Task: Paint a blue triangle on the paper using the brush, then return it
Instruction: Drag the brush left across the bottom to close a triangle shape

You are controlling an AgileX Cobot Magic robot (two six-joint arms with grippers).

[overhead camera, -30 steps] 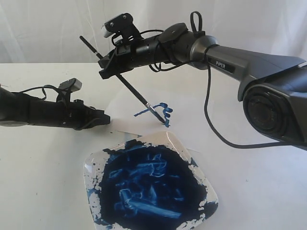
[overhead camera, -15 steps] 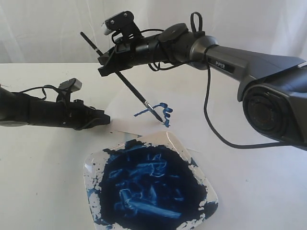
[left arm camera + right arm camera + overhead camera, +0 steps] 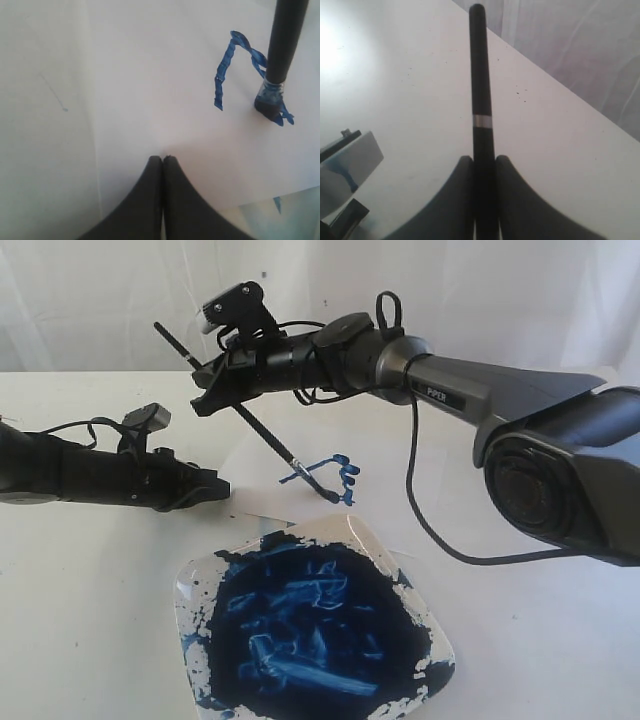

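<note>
— What is sitting nearest?
— The paint-smeared dish (image 3: 186,592) is sitting on the counter (image 3: 80,620), with the paper (image 3: 150,75) lying just behind the dish.
— And the hands?
— Behind the dish's left corner, the left hand (image 3: 163,162) is pressing its fingers together, empty. Farther behind the dish, the brush (image 3: 265,433) is touching its tip to the blue triangle (image 3: 222,75). Farthest from the dish, the right hand (image 3: 484,170) is pinching the brush's handle.
</note>
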